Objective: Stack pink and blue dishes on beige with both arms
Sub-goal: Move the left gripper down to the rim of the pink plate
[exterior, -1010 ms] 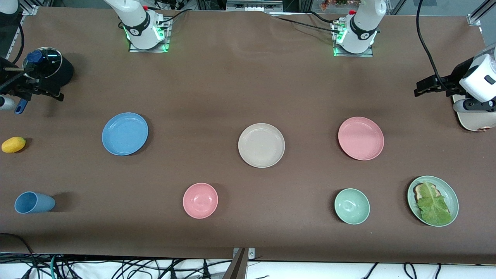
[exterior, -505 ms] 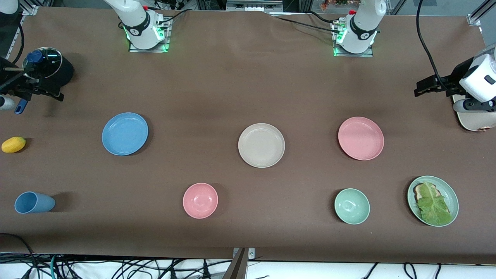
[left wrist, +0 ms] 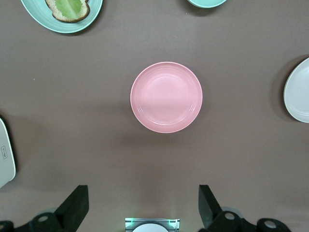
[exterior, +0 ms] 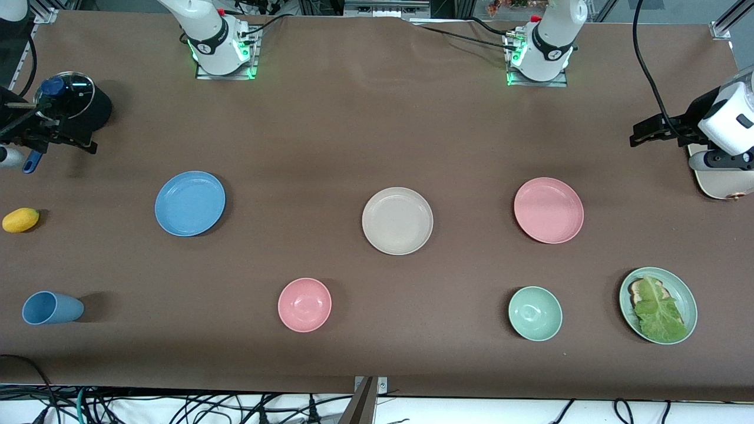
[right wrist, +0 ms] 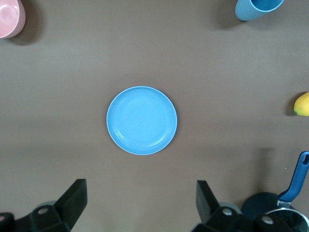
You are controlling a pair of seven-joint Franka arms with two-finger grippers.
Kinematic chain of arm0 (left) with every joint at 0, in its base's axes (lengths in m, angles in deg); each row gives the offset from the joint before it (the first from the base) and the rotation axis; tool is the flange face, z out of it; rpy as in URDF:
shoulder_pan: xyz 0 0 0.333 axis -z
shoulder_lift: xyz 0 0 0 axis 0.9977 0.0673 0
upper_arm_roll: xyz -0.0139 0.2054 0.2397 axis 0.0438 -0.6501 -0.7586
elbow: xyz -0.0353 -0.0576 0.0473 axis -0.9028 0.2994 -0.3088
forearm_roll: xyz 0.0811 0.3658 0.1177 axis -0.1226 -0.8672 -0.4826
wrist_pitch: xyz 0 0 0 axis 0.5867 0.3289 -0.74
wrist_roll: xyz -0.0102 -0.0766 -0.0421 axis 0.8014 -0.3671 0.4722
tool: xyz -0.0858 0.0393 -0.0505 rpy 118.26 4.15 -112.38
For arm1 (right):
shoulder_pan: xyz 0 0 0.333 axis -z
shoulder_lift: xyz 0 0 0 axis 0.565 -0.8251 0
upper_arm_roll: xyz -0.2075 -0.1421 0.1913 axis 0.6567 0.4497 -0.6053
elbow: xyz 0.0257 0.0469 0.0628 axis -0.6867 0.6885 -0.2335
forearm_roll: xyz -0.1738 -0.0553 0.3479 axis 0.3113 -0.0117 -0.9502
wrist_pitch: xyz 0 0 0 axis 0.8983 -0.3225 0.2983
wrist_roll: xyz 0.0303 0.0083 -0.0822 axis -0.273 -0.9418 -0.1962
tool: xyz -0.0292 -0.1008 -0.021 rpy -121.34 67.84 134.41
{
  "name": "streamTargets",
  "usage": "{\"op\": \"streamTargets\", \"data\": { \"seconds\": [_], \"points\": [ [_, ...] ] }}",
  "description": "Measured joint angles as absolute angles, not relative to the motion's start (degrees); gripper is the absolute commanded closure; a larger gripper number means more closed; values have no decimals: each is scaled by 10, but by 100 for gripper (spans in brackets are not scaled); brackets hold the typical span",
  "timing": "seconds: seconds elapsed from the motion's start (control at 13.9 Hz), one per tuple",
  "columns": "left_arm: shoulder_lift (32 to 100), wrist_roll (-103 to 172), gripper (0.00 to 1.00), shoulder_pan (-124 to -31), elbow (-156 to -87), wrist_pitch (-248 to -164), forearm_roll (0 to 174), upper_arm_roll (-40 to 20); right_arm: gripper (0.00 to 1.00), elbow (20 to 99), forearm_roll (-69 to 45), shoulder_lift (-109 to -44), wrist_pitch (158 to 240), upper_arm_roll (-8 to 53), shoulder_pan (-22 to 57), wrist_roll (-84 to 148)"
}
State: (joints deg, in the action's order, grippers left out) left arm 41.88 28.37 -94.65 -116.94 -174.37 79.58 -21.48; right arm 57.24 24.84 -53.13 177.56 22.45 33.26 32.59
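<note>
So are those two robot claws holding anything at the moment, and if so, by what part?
Nothing is held. The left gripper hangs open high over the pink plate, and the right gripper hangs open high over the blue plate. Neither plate is touched.

Four plates are lying on the table: one blue plate (exterior: 189,203), one beige plate (exterior: 397,221), one pink plate (exterior: 548,210) and one green plate (exterior: 683,294) carrying toast with lettuce (exterior: 655,308). Two bowls are sitting there too, one pink bowl (exterior: 304,304) and one green bowl (exterior: 535,313). One blue cup (exterior: 52,308), one yellow mango (exterior: 20,219) and one black pot (exterior: 76,105) are on the table too.
</note>
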Motion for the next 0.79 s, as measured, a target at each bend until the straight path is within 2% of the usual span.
{"op": "streamTargets", "data": {
  "seconds": [0.36, 0.58, 0.79],
  "points": [
    [459, 284, 0, -946, -1165, -1751, 796, -214, 0, 570, 248, -531, 1777, 224, 331, 326],
    [527, 284, 0, -944, -1128, -1761, 796, -213, 0, 570, 248, -531, 1777, 224, 331, 326],
    [597, 284, 0, -943, -1100, -1821, 798, -210, 0, 569, 248, -531, 1776, 224, 331, 326]
  ]
}}
